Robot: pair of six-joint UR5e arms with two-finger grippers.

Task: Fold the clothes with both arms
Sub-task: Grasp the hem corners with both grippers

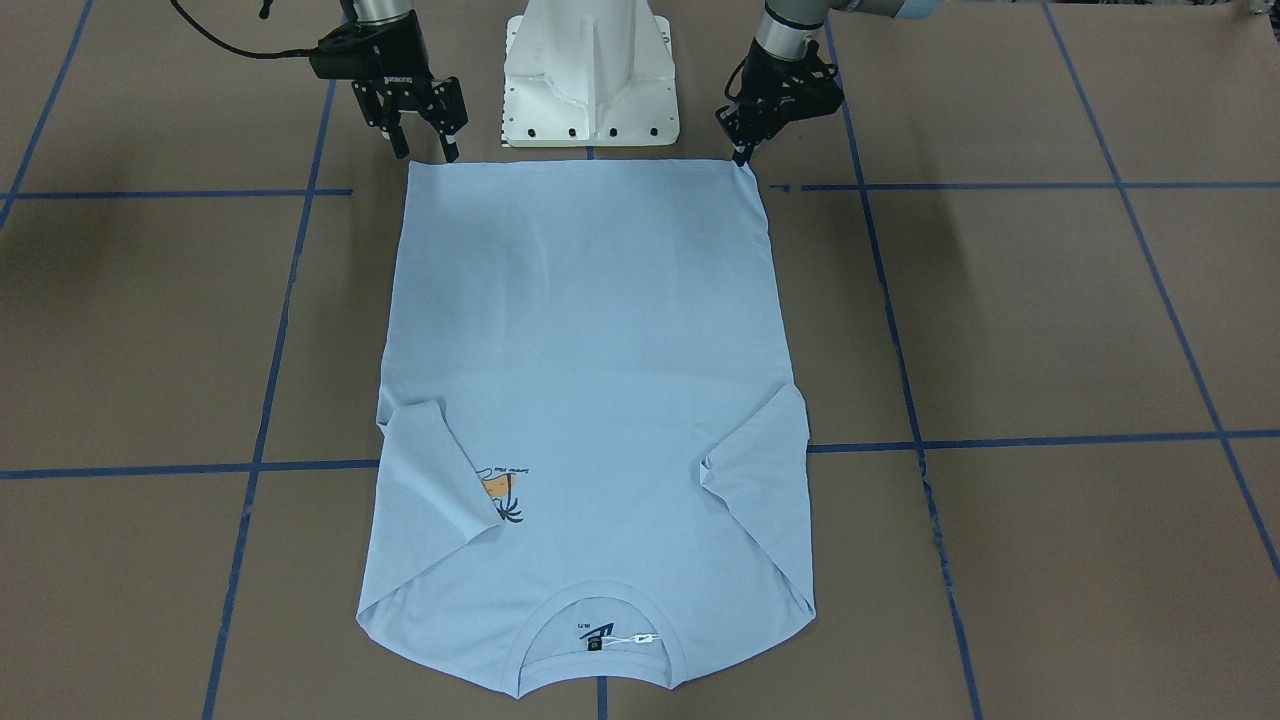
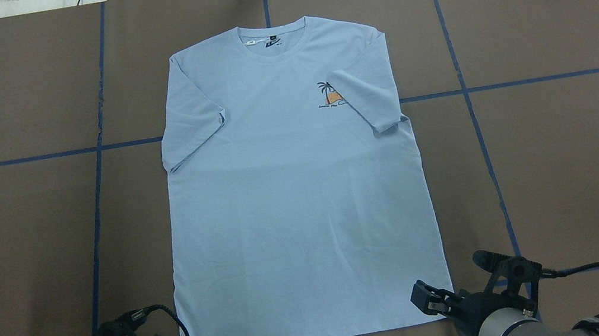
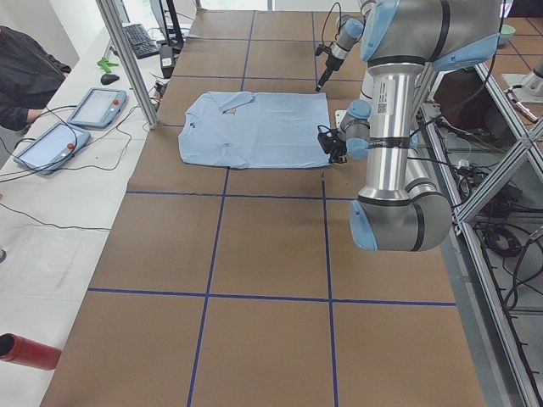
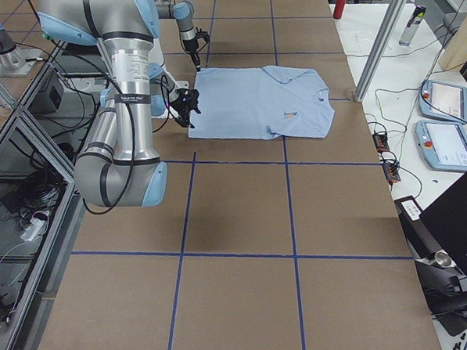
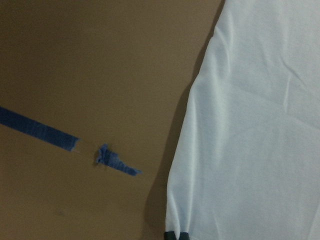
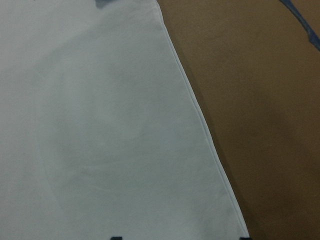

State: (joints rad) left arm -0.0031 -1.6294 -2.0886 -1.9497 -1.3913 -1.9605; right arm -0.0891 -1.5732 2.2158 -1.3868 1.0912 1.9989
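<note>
The pale blue T-shirt lies flat and face up on the brown table, collar away from the robot. Both sleeves are folded inward, and one partly covers the palm print. My left gripper is down at the hem corner on its side, fingers together and pinching the cloth. In the left wrist view its dark tips sit on the shirt's edge. My right gripper is open just over the other hem corner. In the right wrist view a fingertip shows on the fabric and the other at the cloth's edge.
The white pedestal base stands just behind the hem, between the two arms. Blue tape lines grid the table. A person and two touch pendants are at the far side bench. A red cylinder lies there too.
</note>
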